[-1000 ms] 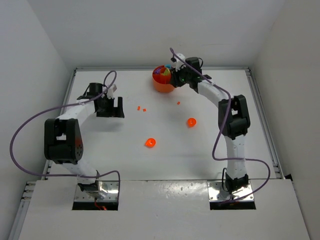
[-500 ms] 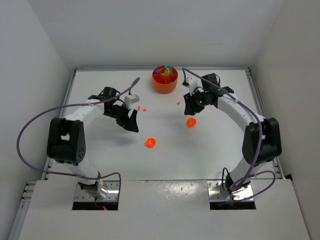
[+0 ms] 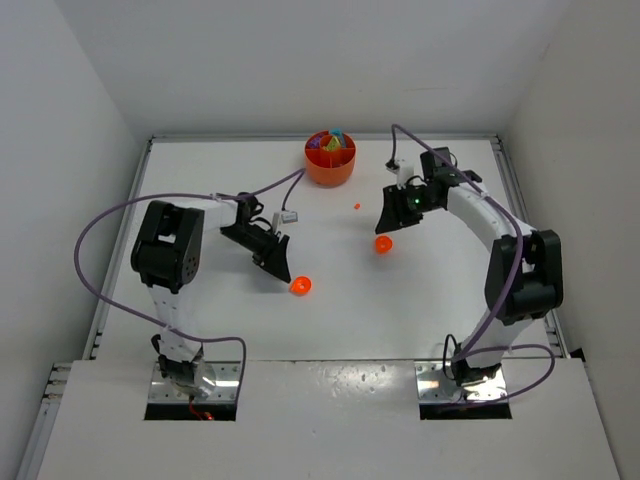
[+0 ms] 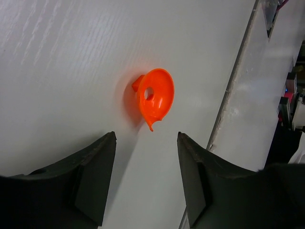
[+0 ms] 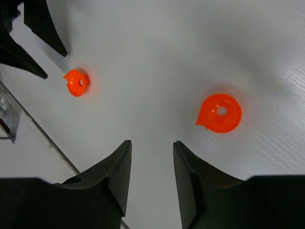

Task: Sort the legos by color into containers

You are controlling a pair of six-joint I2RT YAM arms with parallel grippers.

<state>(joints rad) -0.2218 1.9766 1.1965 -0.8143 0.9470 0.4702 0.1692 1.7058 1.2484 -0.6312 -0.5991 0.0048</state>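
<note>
The round orange dish stands at the far middle with purple, lime, cyan and orange legos in its compartments. Two rounded orange pieces lie on the table, one at the middle and one to its right. A tiny orange piece lies between the dish and them. My left gripper is open and empty, just left of the middle piece, which lies ahead of its fingertips. My right gripper is open and empty, just above the right piece.
In the right wrist view the middle orange piece and the left gripper's dark fingers show at the upper left. The table's raised front edge runs in front of the middle piece. White walls enclose the table.
My right gripper has left the dish and moved toward the right orange piece. My left arm has swung right and forward toward the middle orange piece.
</note>
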